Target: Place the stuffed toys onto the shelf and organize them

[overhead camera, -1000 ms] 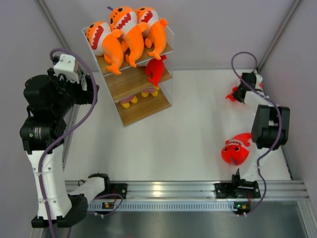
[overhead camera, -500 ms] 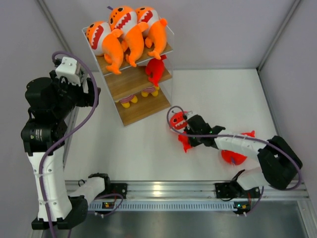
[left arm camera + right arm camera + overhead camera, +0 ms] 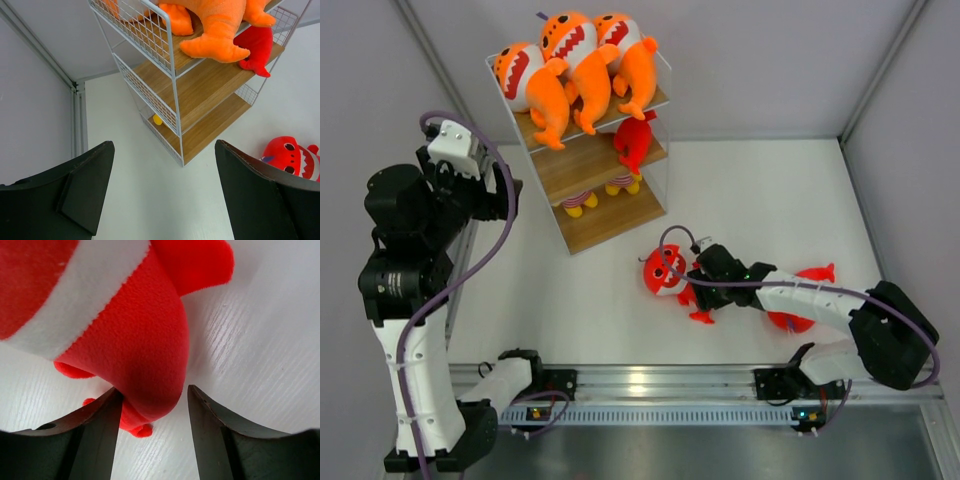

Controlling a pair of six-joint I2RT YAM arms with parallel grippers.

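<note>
"Where are the sharks?"

"Three orange sharks (image 3: 575, 60) crowd the top board of the shelf (image 3: 605, 228), tails hanging over its edge. One red shark (image 3: 634, 140) sits at the end of the middle board. Two more lie on the desk (image 3: 750, 190)."

"And the right gripper (image 3: 154, 389)?"

"Its fingers stand partly apart on either side of the tail of the nearer red shark (image 3: 660, 272), not squeezing it. The other red shark (image 3: 812, 274) lies partly under that arm."

"The left gripper (image 3: 163, 147)?"

"Wide open, empty, high beside the shelf."
</note>
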